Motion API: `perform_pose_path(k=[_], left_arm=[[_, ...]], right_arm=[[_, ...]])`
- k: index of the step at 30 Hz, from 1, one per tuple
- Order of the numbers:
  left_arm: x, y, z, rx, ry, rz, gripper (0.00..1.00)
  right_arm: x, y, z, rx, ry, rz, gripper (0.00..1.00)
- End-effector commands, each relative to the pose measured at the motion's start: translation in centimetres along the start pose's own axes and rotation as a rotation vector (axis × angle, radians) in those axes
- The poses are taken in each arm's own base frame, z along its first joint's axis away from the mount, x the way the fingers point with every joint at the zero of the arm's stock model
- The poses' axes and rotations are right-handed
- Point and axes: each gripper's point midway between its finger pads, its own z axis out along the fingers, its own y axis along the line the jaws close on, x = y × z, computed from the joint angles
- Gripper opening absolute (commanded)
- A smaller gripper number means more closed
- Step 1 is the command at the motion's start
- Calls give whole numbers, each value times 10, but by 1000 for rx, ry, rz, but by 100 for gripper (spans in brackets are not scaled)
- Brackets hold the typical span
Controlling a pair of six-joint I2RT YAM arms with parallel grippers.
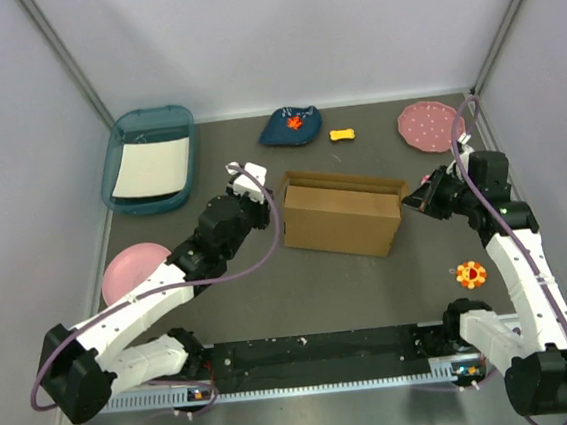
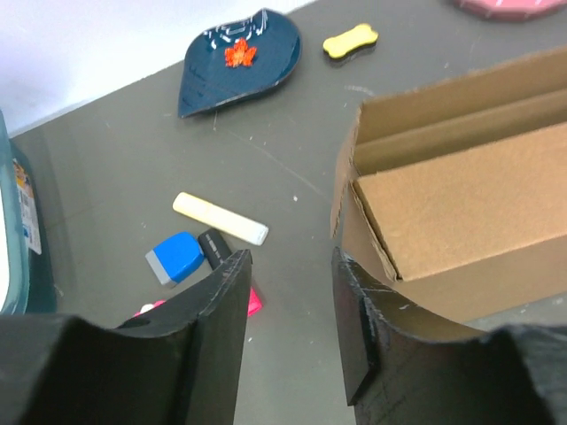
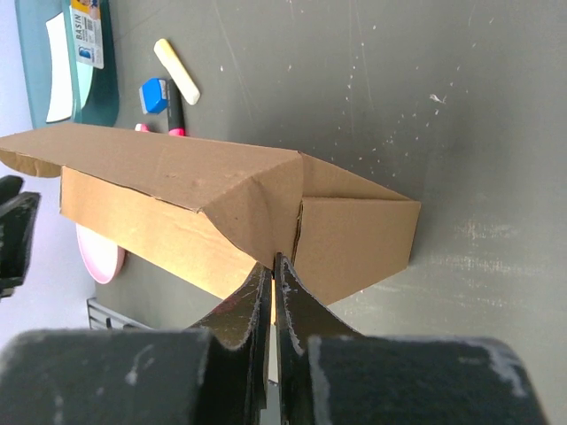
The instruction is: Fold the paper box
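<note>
Flanking paper box (image 1: pixel 340 222): left jaws parted, right jaws closed, perhaps touching.

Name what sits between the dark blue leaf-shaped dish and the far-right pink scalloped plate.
A small yellow bone-shaped toy, nearer the dark blue leaf-shaped dish than the pink scalloped plate; the top view shows it.

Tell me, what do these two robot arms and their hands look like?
Both the left arm and the right arm have white links joined by black joints, with a lilac cable looping alongside each. The left hand and right hand are black, each with two flat, wedge-like fingers scuffed with pale scratches.
</note>
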Motion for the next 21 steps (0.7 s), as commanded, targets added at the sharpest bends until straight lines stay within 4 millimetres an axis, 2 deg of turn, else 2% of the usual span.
perform_pose_path(k=[1, 6, 9, 13, 16, 21], left_arm=[[-44, -3, -11, 74, -148, -112, 48], [-61, -10, -16, 147, -200, -124, 52], [-59, -16, -13, 191, -190, -104, 52], [-48, -24, -4, 223, -154, -87, 52], [-44, -21, 3, 210, -145, -97, 52], [-49, -14, 10, 193, -150, -106, 52]], right_arm=[[1, -8, -1, 47, 2, -26, 0], [0, -5, -1, 45, 0, -44, 0], [0, -5, -2, 50, -5, -48, 0], [0, -6, -2, 52, -4, -51, 0], [4, -2, -1, 41, 8, -68, 0], [5, -2, -1, 45, 7, -77, 0]])
